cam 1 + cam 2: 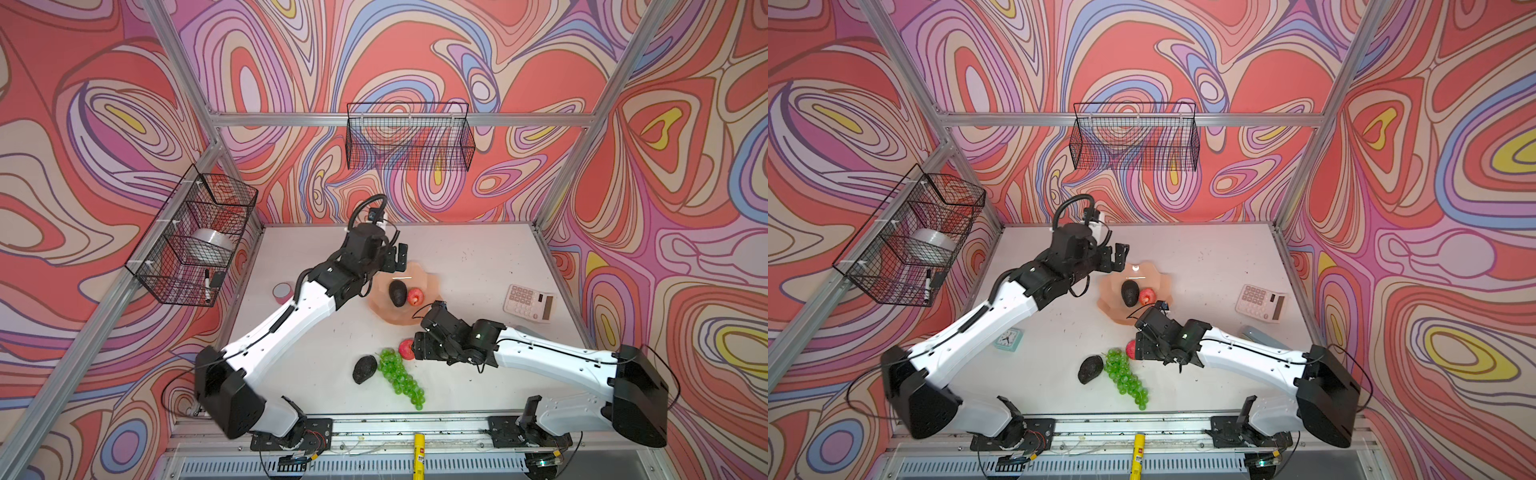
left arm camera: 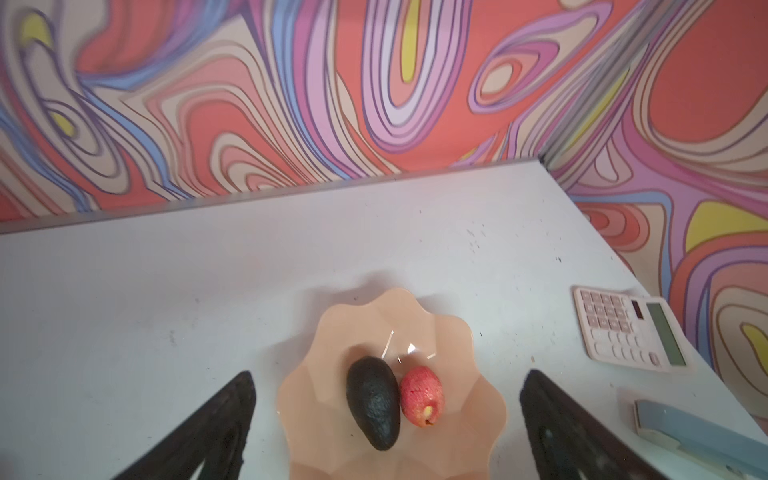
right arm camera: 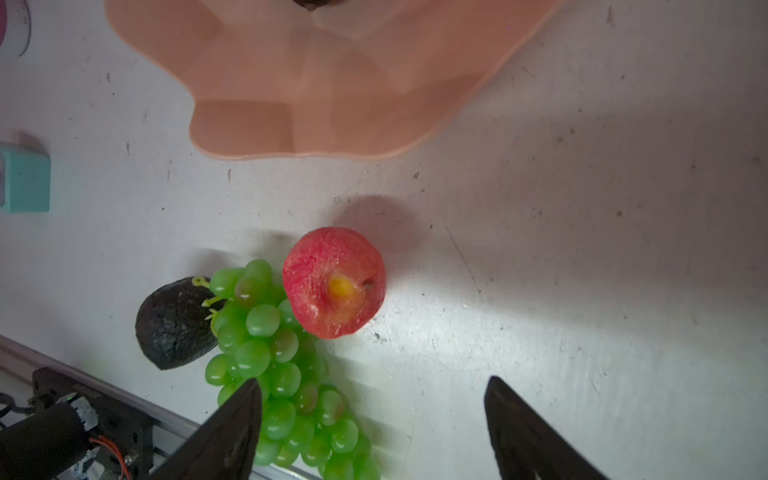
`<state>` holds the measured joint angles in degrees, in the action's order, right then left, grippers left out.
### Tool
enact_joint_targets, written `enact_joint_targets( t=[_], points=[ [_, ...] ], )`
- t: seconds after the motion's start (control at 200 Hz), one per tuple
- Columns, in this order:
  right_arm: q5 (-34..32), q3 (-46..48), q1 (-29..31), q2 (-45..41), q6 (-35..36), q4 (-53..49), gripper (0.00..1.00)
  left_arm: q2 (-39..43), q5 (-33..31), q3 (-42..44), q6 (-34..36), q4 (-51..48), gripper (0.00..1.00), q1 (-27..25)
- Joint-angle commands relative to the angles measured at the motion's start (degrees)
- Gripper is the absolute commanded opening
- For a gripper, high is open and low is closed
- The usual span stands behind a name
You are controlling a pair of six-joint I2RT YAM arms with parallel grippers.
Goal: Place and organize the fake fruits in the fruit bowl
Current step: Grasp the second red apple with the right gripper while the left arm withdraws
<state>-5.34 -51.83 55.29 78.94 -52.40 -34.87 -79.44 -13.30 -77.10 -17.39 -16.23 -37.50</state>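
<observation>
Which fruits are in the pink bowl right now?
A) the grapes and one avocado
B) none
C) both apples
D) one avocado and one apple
D: in the left wrist view the fruit bowl holds one avocado beside one red apple; in a top view the grapes, second avocado and second apple lie on the table.
</observation>
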Motion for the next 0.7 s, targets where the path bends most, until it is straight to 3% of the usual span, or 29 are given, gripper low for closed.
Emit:
enact_joint_targets(
  t=[0.0, 0.31, 0.696],
  points=[
    [-2.7, -3.7, 0.5, 4.4, -1.4, 2.6, 0.87, 5.3, -12.6, 8.8, 4.5, 6.1, 1.00, 0.8],
    [-1.6, -10.0, 0.5, 16.6, 0.7, 2.4, 0.87, 22.6, -12.0, 24.5, -3.6, 5.5, 1.00, 11.9],
    [-0.8, -14.5, 0.4, 25.1, 3.0, -0.7, 0.83, 26.1, -11.3, 25.9, -4.2, 3.9, 1.00, 13.8]
  ],
)
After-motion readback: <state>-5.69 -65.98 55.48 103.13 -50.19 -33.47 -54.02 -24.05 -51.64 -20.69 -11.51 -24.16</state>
